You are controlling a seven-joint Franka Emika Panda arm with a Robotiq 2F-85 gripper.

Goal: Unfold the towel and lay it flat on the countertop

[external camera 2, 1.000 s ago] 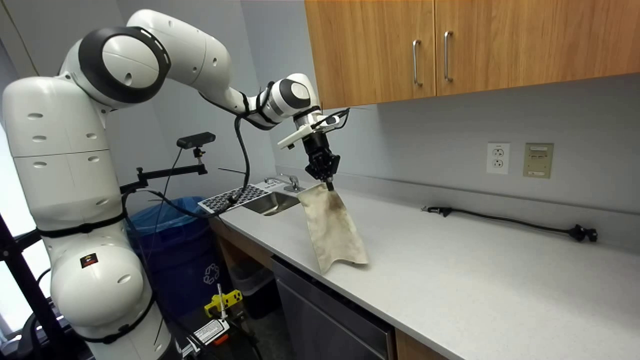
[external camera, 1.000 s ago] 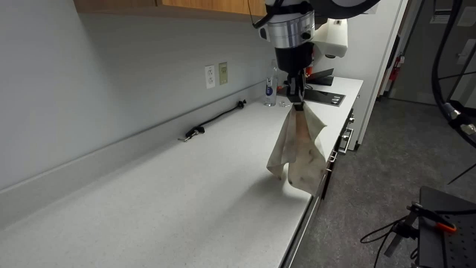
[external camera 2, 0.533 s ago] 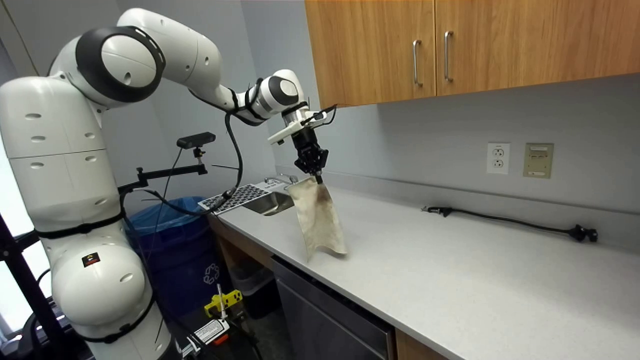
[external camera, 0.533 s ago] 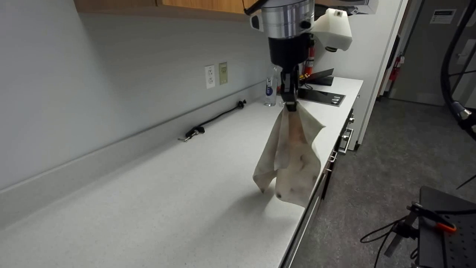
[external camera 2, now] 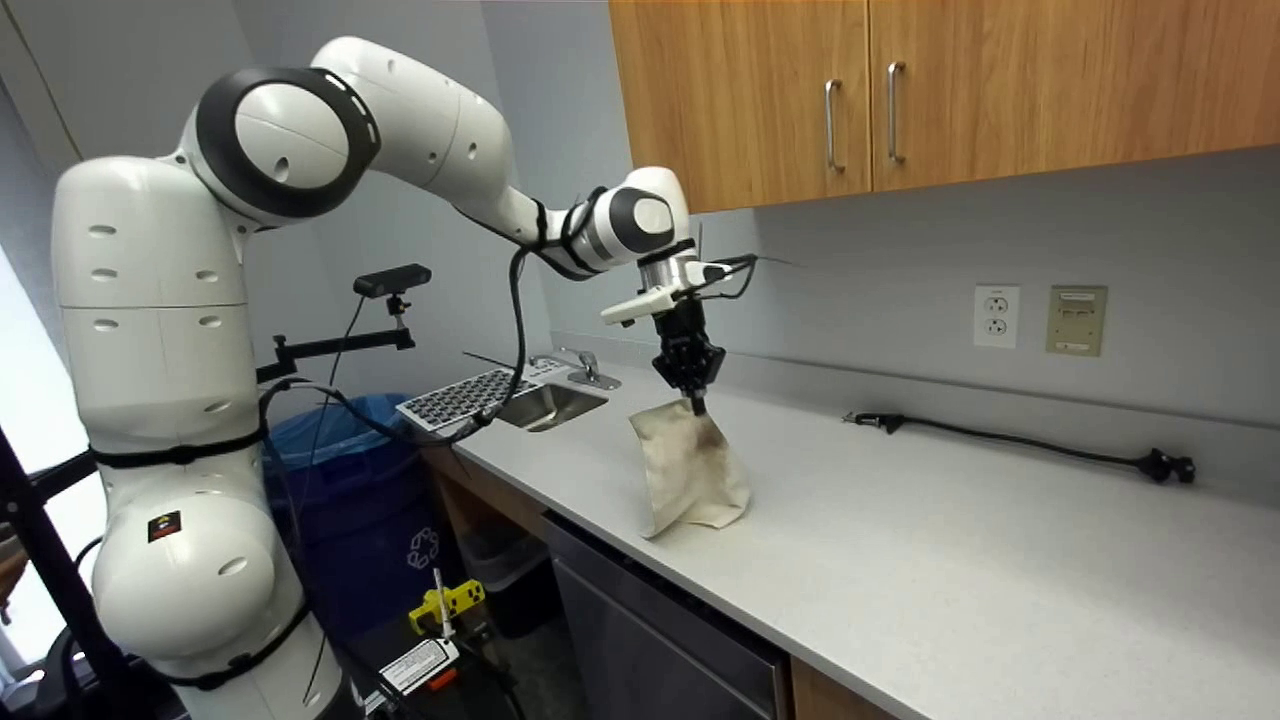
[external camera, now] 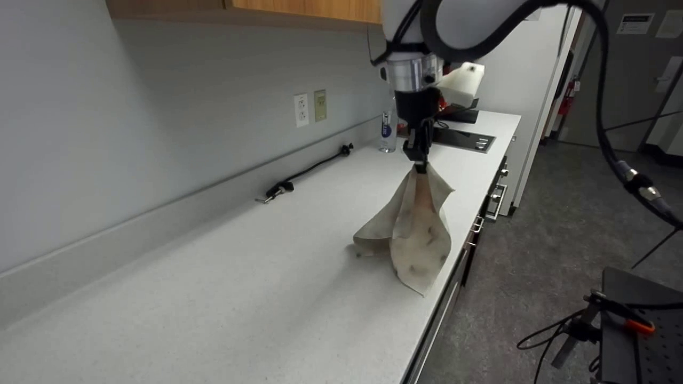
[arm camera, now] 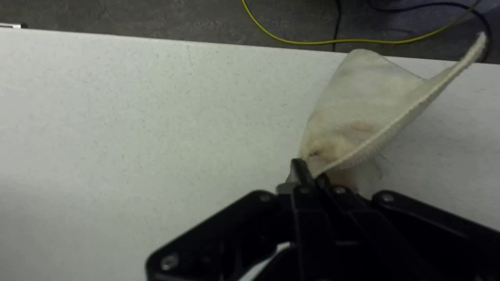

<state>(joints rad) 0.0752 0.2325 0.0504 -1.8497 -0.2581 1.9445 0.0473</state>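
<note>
Black two-finger Robotiq gripper (external camera: 421,168) is lowering stained cream cloth towel (external camera: 421,232) onto speckled white countertop (external camera: 229,277)

In an exterior view, the gripper is hanging right of centre, pinching the towel's gathered top. It is standing lower in the frame than before, and the hem is buckling at the left as if meeting the countertop: laying-down is probably beginning, the folds still needing opening.

In an exterior view, the glossy white jointed arm (external camera 2: 450,135) is arching from the left edge to the centre, its wrist tipping downward and reaching farther right than before; the towel (external camera 2: 692,470) is slumping near the countertop's front edge.

In the wrist view, the gripper (arm camera: 311,175) is holding cloth below centre, the towel (arm camera: 363,97) fanning toward the upper right, one corner jutting past the countertop's edge.
</note>
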